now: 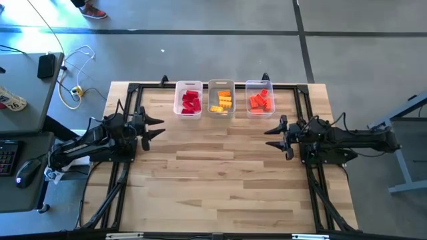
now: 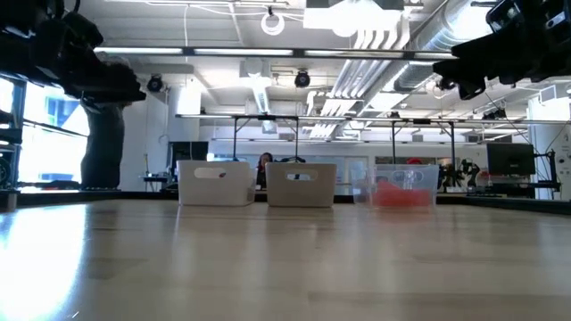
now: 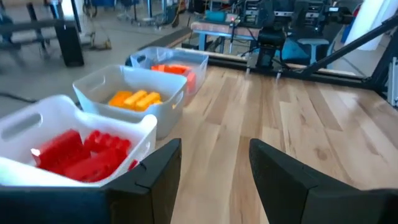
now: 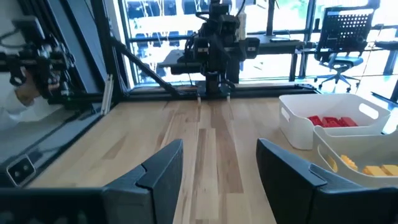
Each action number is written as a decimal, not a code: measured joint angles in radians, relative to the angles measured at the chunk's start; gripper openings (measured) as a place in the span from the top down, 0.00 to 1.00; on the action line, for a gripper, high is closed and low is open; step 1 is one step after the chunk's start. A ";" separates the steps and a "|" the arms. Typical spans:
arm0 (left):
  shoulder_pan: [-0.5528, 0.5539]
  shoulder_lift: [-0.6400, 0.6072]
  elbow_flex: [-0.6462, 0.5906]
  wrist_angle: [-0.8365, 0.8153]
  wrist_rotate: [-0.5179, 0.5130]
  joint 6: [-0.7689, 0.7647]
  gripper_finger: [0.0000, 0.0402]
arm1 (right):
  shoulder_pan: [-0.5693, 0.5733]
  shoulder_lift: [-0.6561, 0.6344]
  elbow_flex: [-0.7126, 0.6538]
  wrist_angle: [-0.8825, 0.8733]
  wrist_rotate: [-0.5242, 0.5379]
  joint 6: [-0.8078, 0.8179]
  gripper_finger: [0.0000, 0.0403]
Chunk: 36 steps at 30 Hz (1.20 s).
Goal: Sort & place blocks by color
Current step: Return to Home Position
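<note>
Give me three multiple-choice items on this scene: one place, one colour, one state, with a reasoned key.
1. The three bins stand: A. in a row at the table's far edge B. stacked mid-table C. on the floor.
2. The blocks in the middle bin are: A. red B. yellow-orange C. blue.
3. The left gripper is: A. shut on a block B. inside a bin C. open and empty.
Key: 1 A, the high view shows them side by side there; 2 B, the high view shows that colour; 3 C, its wrist view shows a bare gap and nothing held.
</note>
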 joint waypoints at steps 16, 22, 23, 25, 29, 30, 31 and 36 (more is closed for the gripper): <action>0.000 0.003 0.000 -0.083 -0.003 -0.085 0.56 | 0.001 -0.037 -0.001 -0.080 -0.023 0.006 0.53; 0.000 0.003 0.000 -0.079 -0.003 -0.092 0.56 | 0.001 -0.037 -0.101 0.056 -0.028 0.043 0.53; 0.000 0.003 0.000 -0.079 -0.003 -0.092 0.56 | 0.001 -0.037 -0.120 0.082 -0.029 0.057 0.53; 0.000 0.003 0.000 -0.079 -0.003 -0.092 0.56 | 0.000 -0.037 -0.122 0.092 -0.035 0.061 0.53; 0.000 0.003 0.000 -0.079 -0.003 -0.092 0.56 | 0.001 -0.037 -0.115 0.096 -0.053 0.023 0.53; 0.000 0.003 0.000 -0.079 -0.003 -0.092 0.56 | 0.001 -0.038 -0.116 0.095 -0.055 0.012 0.53; 0.000 0.003 0.000 -0.079 -0.003 -0.092 0.56 | 0.001 -0.037 -0.116 0.087 -0.054 0.005 0.53; 0.000 0.003 0.000 -0.079 -0.006 -0.070 0.56 | 0.001 -0.037 -0.116 0.018 -0.006 0.012 0.53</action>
